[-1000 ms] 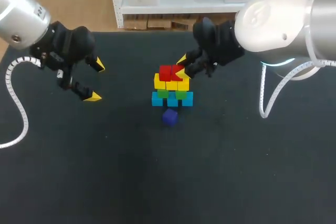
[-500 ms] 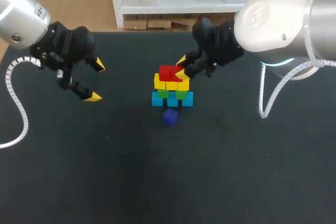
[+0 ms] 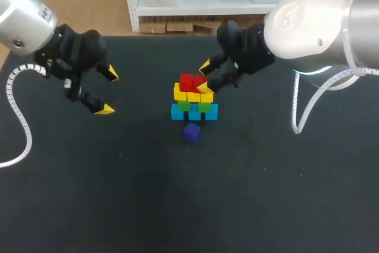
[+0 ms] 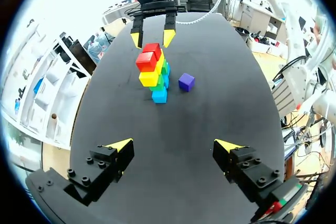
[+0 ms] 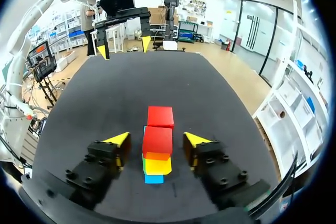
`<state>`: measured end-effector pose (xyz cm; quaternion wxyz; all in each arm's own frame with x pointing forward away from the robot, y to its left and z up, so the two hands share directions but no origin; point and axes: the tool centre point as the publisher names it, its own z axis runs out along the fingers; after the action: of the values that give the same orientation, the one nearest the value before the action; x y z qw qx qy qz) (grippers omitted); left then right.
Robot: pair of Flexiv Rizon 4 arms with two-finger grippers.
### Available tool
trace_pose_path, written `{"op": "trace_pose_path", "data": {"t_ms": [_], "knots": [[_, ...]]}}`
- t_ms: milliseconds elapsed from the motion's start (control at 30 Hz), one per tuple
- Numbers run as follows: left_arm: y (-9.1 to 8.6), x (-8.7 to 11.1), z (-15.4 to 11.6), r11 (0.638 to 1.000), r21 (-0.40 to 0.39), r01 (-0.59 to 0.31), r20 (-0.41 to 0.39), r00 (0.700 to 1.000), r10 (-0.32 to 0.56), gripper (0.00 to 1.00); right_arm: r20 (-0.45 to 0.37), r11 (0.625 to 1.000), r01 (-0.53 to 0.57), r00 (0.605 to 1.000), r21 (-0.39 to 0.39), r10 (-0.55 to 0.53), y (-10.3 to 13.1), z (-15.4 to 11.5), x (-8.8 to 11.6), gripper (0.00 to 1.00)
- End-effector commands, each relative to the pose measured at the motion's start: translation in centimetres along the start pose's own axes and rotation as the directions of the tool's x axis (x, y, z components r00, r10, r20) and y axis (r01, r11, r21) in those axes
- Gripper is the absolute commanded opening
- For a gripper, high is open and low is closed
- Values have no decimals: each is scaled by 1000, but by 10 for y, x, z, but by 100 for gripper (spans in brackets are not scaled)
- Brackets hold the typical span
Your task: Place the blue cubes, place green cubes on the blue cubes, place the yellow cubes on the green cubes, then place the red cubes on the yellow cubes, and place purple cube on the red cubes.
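Head view: the right gripper (image 3: 205, 77) hangs open by the red cubes (image 3: 192, 81) topping the stack (image 3: 194, 102); the purple cube (image 3: 191, 132) sits just in front on the table (image 3: 266, 194). Left wrist view: the left gripper (image 4: 173, 145) is open, far off, out of the way. Right wrist view: its fingers (image 5: 118, 140) touch no cube.

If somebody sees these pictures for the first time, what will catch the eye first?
The bright cube pyramid in the middle of the black table stands out first: blue at the bottom, then green, yellow, and red on top. The right end effector stands open around the red cubes. A single purple cube lies on the table just in front of the pyramid.
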<state>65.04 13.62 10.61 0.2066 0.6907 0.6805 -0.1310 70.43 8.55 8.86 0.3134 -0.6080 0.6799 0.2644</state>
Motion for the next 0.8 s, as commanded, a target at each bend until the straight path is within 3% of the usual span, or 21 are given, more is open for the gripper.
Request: {"op": "trace_pose_path", "data": {"t_ms": [33, 200, 233, 300, 333, 433, 800], "knots": [[-1, 1, 0, 1000, -2, -3, 4, 1000, 3, 100, 1, 1000, -1, 1000, -2, 1, -1, 0, 0, 100], [-1, 1, 0, 1000, -2, -3, 4, 1000, 3, 100, -2, 1000, -1, 1000, -2, 1, -2, 0, 1, 100], [-1, 1, 0, 1000, -2, -3, 4, 1000, 3, 100, -2, 1000, -2, 1000, -2, 2, -2, 0, 2, 96], [-1, 1, 0, 1000, -2, -3, 4, 1000, 3, 100, -1, 1000, -3, 1000, -2, 3, -2, 0, 3, 63], [-1, 1, 0, 1000, -2, -3, 4, 1000, 3, 100, -1, 1000, -4, 1000, -2, 4, -2, 0, 3, 55], [-1, 1, 0, 1000, -2, -3, 4, 1000, 3, 100, 2, 1000, -4, 1000, -2, 4, -3, 0, 3, 43], [-1, 1, 0, 1000, -2, -3, 4, 1000, 3, 100, 5, 1000, -3, 1000, -7, 3, -4, 1, 3, 43]]}}
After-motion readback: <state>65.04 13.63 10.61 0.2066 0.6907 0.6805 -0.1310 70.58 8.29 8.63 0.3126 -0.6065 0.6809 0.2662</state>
